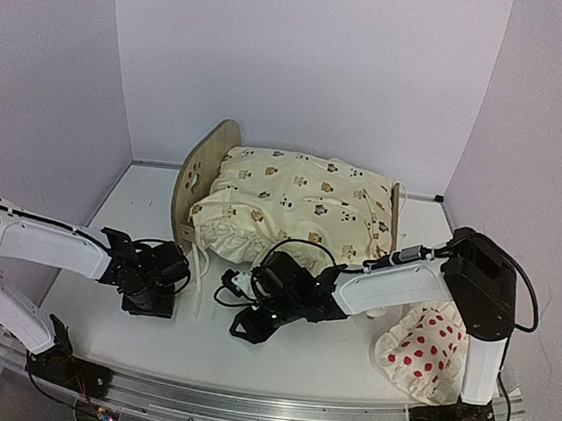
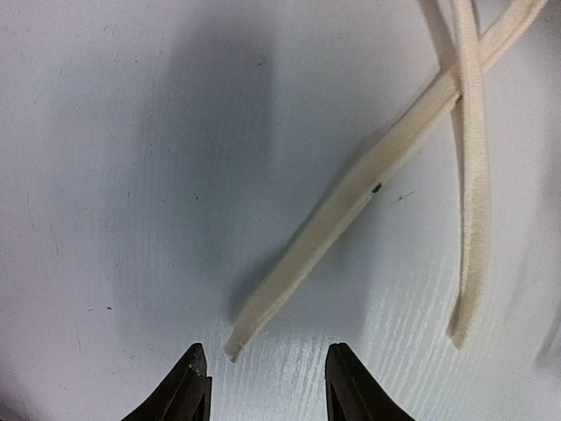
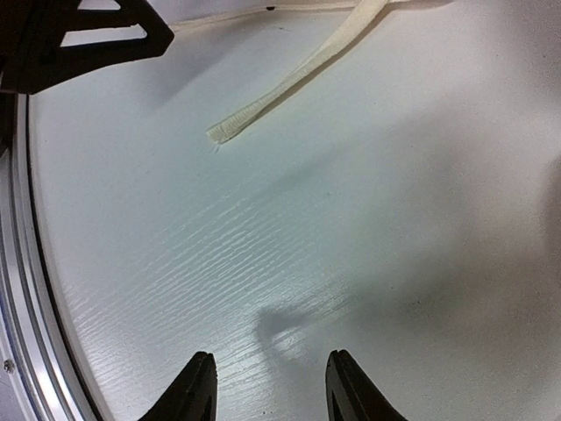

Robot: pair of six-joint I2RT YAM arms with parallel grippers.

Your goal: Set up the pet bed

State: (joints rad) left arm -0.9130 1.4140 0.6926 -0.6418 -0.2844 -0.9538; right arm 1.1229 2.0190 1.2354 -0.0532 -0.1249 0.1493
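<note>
Standing at the far middle of the table (image 1: 147, 196), the pet bed (image 1: 203, 172) shows only its 2 plywood end boards, because the cream animal-print cushion (image 1: 296, 207) lies heaped over it, apparently not yet smoothed flat. From the cushion's near left corner 2 ties (image 2: 351, 206) trail onto the table and cross. The left gripper (image 2: 267, 377) hangs just short of 1 tie end, jaws apart and empty, likely lined up to pinch it. The right gripper (image 3: 267, 377) is likewise parted and empty over bare table. A red-dotted pillow (image 1: 425, 351) waits near right. No readable writing shows.
</note>
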